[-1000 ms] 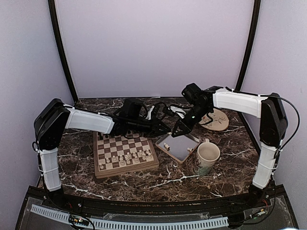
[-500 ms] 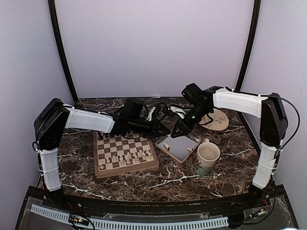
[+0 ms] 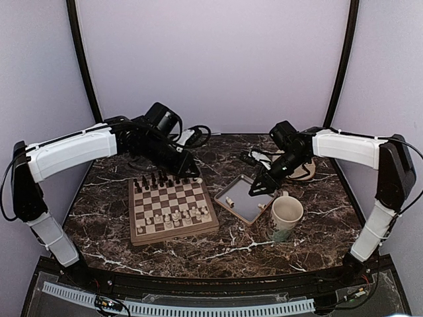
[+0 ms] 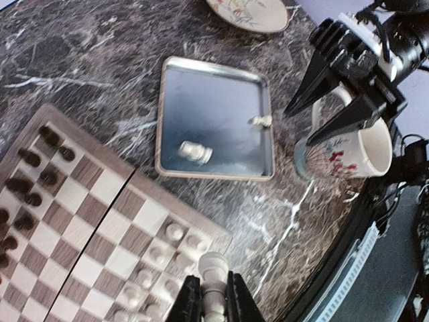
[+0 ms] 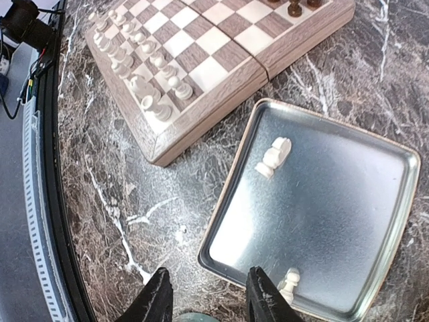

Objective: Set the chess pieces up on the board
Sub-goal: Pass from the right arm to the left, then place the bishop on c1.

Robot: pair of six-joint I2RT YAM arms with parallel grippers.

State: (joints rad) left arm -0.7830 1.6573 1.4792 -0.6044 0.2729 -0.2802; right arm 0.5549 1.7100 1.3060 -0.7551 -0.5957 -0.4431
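The left gripper (image 4: pixel 214 303) is clamped on a cream-white chess piece (image 4: pixel 213 272) above the chessboard (image 3: pixel 173 200), which lies left of centre on the counter (image 3: pixel 231 254), nearer its front edge. The right gripper (image 5: pixel 209 298), fingers apart, hovers over the metal tray (image 5: pixel 335 201), where two more cream pieces (image 5: pixel 273 155) lie.

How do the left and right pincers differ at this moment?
The left pincer is shut on a cream chess piece; the right pincer is open and empty. The left pincer hangs at the edge of the board, the right pincer over the rim of the tray. Both are black.
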